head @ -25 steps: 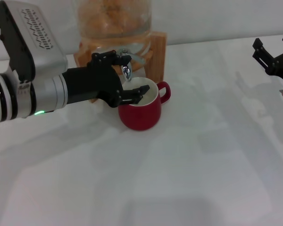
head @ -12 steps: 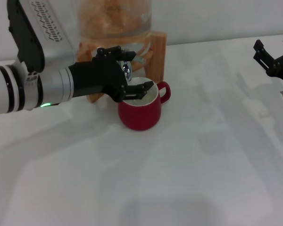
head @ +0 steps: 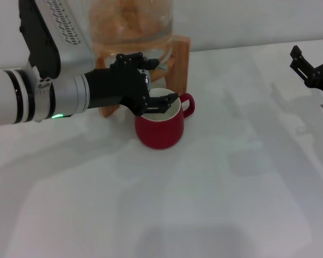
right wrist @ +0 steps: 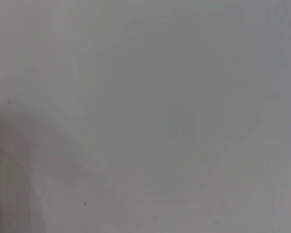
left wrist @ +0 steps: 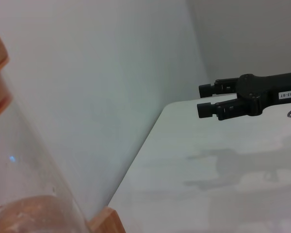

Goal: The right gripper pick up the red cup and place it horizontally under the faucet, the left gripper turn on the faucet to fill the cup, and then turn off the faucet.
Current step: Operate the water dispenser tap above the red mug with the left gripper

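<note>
Left gripper (head: 151, 83), fingers spread, reaches around the faucet (head: 146, 79), one finger above it and one over the mouth of the red cup (head: 160, 124). That cup stands upright on the table (head: 204, 193) beneath the faucet. Right gripper (head: 312, 67) hangs spread well apart.

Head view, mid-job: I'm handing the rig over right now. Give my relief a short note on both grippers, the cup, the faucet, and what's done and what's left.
Left gripper: at the faucet, fingers open, one above the spigot and one over the cup's mouth. Whether it touches the lever cannot be told.
Right gripper: parked at the table's far right, open, holding nothing.
Red cup: upright on the white table under the faucet, in front of the wooden stand, handle to the right.
Done: cup placed under the faucet.
Left: no water stream is visible, and the fill level is hidden. Check the level, then finish filling and close the faucet.
</note>
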Controlling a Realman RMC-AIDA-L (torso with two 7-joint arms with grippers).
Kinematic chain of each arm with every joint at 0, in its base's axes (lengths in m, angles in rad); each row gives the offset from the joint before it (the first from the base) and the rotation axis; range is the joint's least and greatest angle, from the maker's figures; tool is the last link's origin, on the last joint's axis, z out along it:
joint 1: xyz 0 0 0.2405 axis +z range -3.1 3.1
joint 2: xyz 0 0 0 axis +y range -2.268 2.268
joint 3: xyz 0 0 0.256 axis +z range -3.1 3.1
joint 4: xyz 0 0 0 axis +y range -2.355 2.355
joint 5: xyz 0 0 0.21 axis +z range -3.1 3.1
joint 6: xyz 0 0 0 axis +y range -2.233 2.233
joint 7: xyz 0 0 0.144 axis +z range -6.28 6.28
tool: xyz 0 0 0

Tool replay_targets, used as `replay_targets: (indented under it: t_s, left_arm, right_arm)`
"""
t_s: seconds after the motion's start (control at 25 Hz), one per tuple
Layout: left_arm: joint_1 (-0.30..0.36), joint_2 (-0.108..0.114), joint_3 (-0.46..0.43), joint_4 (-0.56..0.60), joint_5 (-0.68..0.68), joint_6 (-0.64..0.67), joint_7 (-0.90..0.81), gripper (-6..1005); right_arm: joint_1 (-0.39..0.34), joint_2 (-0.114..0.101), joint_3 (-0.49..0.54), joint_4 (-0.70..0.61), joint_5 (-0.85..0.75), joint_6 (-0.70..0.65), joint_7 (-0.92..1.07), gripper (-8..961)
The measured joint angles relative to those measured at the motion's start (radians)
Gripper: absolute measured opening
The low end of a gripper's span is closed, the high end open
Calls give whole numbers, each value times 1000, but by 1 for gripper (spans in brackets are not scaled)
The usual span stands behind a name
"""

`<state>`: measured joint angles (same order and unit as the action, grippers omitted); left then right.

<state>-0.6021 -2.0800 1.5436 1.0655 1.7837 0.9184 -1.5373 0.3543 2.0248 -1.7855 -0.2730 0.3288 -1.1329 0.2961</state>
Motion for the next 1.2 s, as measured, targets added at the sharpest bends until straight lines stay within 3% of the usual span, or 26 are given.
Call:
replay_targets:
  t_s: [1.2]
  left_arm:
    - [-51, 0, 2, -32, 2, 6, 8, 784]
  right_arm:
    - [0, -2, 1, 2, 4, -1, 0, 843]
